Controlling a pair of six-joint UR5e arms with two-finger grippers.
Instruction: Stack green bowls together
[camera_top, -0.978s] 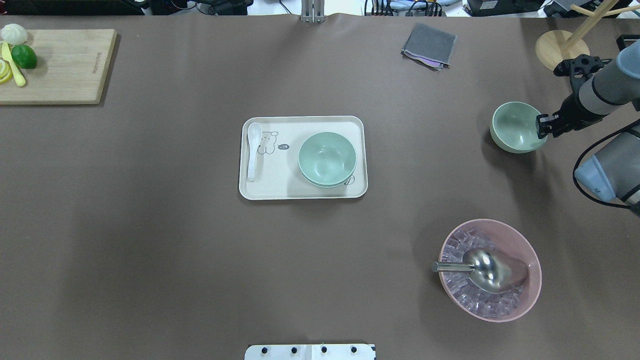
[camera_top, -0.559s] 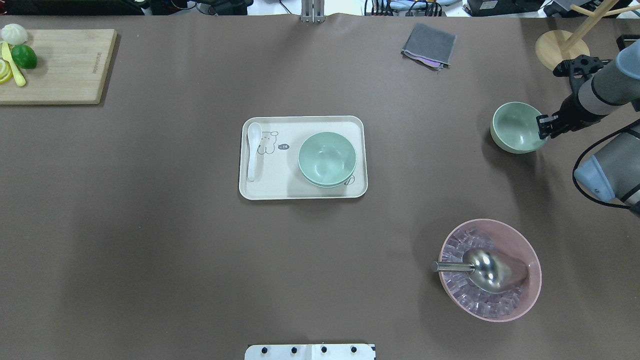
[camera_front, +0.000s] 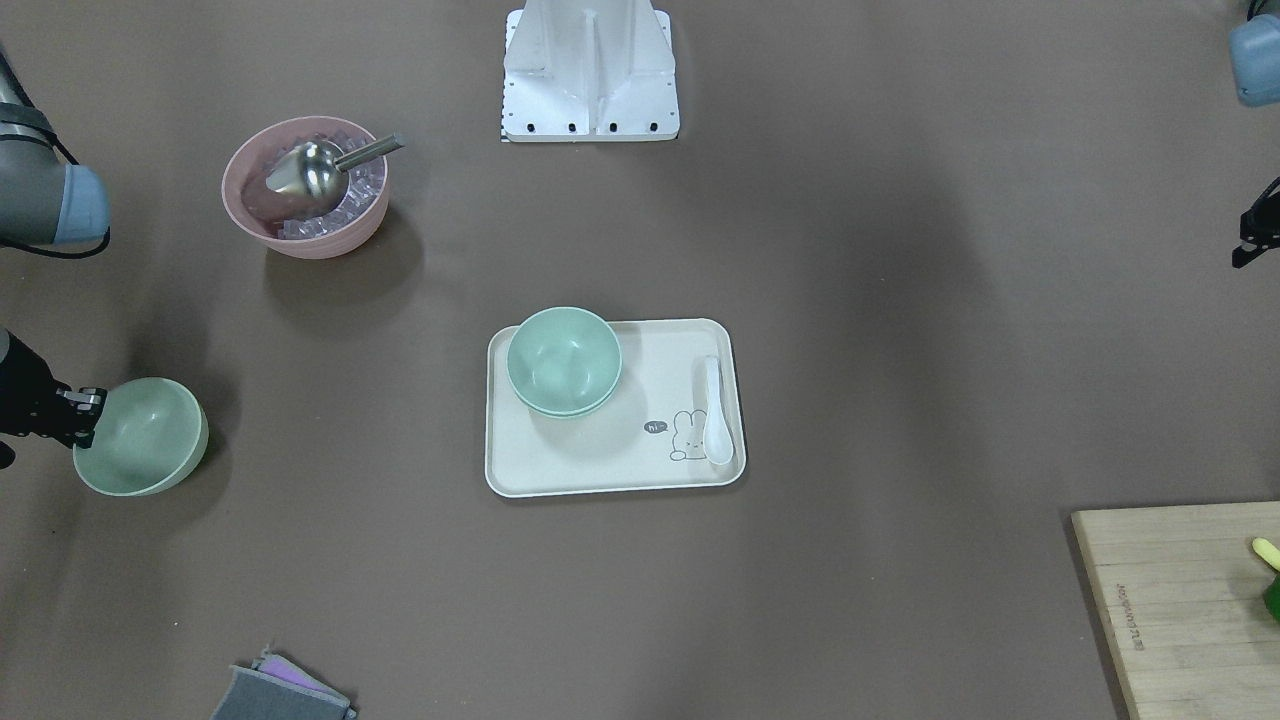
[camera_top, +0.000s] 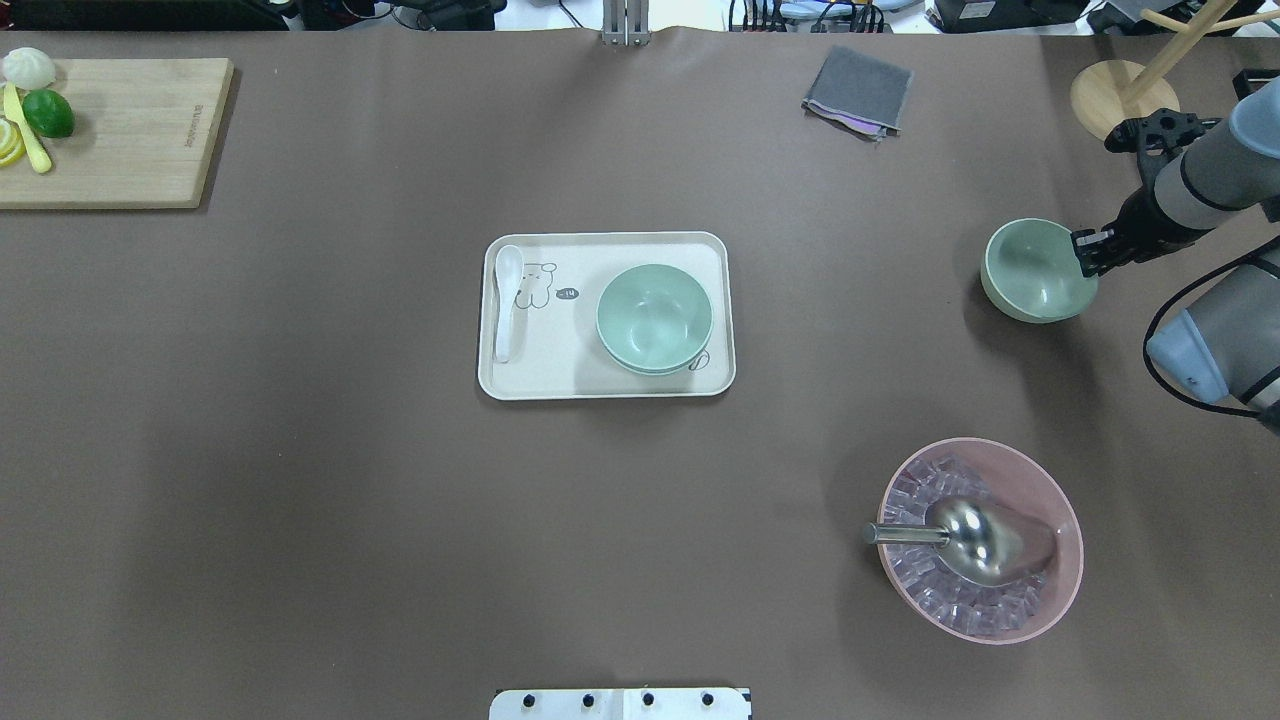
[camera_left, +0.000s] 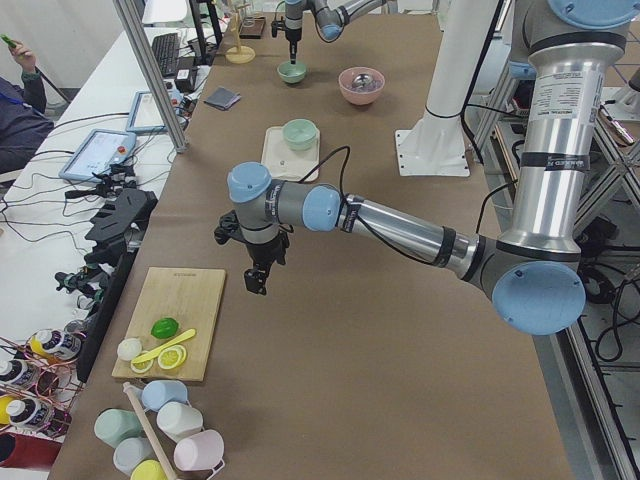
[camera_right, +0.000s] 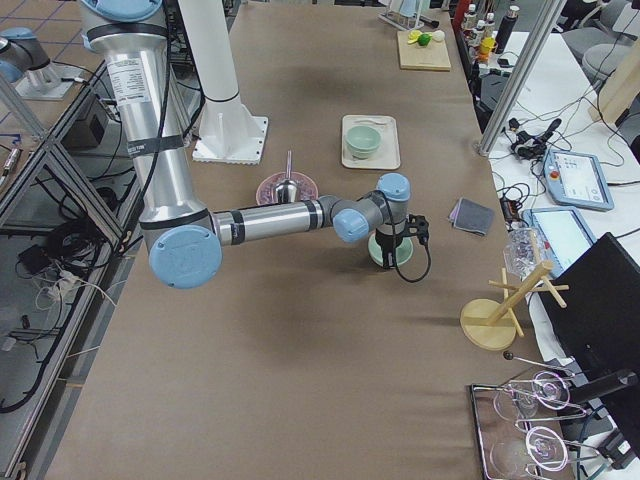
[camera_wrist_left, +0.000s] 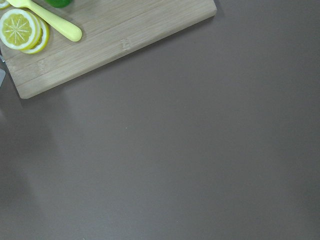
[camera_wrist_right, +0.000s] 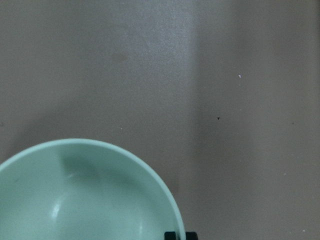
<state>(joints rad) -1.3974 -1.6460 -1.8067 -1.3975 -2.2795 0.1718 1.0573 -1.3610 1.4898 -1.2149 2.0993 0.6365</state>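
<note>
Nearest our base, the pink bowl (camera_top: 1062, 515) of ice is sitting on the table. Further out, two green bowls (camera_top: 654, 318) are nesting on the tray (camera_top: 560, 360). Beyond them our right gripper (camera_top: 1085, 255) is pinching the third green bowl (camera_top: 1035, 272) by its rim. Our left gripper (camera_left: 256, 288) is open

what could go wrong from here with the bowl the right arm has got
1. The right gripper pinches the lone green bowl at one side of its rim only, so the bowl might tilt or slip out when carried.
2. The stacked green bowls sit close to one edge of the tray. An off-centre landing could shove the stack or catch the tray's rim.
</note>
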